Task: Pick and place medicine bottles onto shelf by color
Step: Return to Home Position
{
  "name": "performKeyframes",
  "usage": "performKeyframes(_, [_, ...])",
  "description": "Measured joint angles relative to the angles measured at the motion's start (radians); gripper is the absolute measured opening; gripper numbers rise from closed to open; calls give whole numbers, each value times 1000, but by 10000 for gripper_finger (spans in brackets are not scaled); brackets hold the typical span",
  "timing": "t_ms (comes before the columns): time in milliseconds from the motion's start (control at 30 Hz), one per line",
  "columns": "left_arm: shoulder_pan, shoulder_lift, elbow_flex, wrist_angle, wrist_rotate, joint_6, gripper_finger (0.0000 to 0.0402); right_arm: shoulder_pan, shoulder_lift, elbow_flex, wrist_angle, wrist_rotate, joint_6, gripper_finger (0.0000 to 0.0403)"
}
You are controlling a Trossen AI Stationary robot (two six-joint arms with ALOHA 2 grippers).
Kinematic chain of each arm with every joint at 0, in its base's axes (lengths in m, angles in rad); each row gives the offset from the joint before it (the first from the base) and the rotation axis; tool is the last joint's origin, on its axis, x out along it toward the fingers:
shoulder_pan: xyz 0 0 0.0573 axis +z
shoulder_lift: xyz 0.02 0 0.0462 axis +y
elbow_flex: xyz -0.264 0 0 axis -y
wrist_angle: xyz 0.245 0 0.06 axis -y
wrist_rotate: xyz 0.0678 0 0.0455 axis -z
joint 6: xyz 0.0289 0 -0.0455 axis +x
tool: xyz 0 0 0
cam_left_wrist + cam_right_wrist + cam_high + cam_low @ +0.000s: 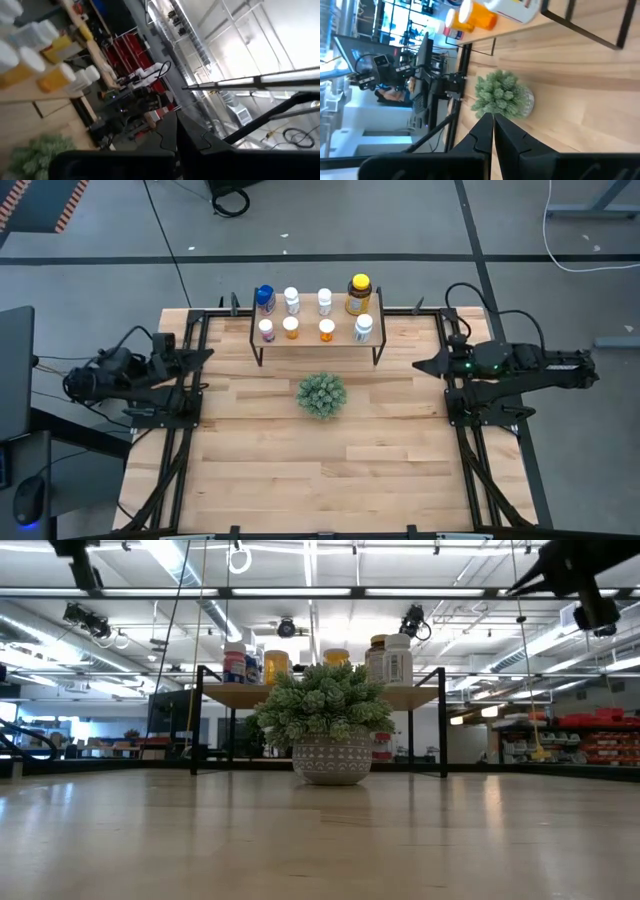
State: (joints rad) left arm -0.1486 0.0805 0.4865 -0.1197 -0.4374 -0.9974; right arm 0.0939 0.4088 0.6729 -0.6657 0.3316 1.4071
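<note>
Eight medicine bottles [324, 302] standing on the shelf [308, 316], both grippers empty
In the high view the shelf is sitting at upper centre of the frame, carrying two rows of four: a blue bottle [264, 297], two white ones and an amber bottle [359, 293] with a yellow cap along the far row; a purple bottle [266, 330], two orange ones and a white one along the near row. The green plant ball [321, 395] is resting on the tabletop [330, 480] just below the shelf, at centre frame. The left gripper [205, 356] is hovering near the table's left edge, middle left of frame, jaws clenched on nothing. The right gripper [420, 365] is hovering at middle right, jaws likewise pressed together and empty, apart from the shelf
</note>
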Motion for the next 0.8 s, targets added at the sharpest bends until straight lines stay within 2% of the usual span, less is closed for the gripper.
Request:
performKeyframes(167, [0,-74,-94,-3,-27,-110,7,0,-61,-96,53,-4,46,22])
performKeyframes(367, [0,-77,-163,4,-23,-212,3,0,-118,-199,128,-24,83,22])
performKeyframes(633, [0,-76,-216,9,-22,-243,4,0,-173,-221,128,-26,73,22])
performKeyframes(800, [0,-76,-265,18,-4,-267,5,0,-218,-221,58,-26,87,22])
